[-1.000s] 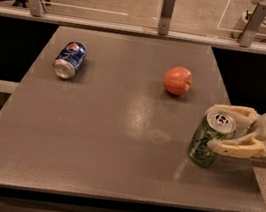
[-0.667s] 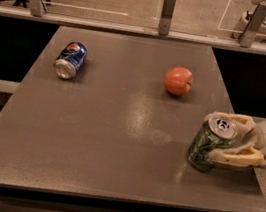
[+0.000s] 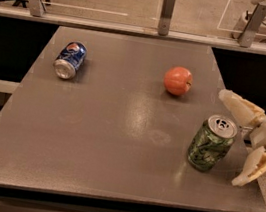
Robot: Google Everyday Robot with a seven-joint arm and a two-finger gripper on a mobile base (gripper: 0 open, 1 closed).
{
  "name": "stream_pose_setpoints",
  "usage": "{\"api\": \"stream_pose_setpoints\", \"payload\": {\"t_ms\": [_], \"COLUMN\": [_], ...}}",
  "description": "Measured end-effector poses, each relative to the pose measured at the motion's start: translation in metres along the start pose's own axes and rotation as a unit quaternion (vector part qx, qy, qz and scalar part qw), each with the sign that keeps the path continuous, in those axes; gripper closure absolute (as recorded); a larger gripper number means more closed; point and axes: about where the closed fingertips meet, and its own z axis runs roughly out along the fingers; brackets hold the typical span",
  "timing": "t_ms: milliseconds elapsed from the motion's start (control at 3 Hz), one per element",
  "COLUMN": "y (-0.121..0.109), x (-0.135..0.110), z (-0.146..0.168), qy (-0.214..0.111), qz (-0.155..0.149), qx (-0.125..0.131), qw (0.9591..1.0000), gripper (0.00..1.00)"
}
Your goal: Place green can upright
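Observation:
The green can (image 3: 211,142), mottled green and white with a silver pull-tab top, stands upright near the table's right front edge. My gripper (image 3: 236,141) is just to its right, over the table's right edge. Its two pale fingers (image 3: 240,108) are spread wide apart and no longer touch the can; one points back-left above the can's top, the other hangs down beside the can's base.
A blue Pepsi can (image 3: 70,60) lies on its side at the back left. A red-orange apple (image 3: 178,80) sits at the back middle-right. The grey table (image 3: 109,124) has a railing with metal posts (image 3: 168,5) behind it.
The fingers were closed around the green can; now they have spread open and let it go. The can stands on the table, a little further toward the front.

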Motion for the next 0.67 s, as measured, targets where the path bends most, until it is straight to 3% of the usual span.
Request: {"api": "stream_pose_setpoints", "payload": {"t_ms": [667], "y": [-0.038], "x": [-0.063], "z": [0.007], "qy": [0.084], "qz": [-0.04], "qx": [-0.012], "qw": [0.9956], "gripper": [0.0]}}
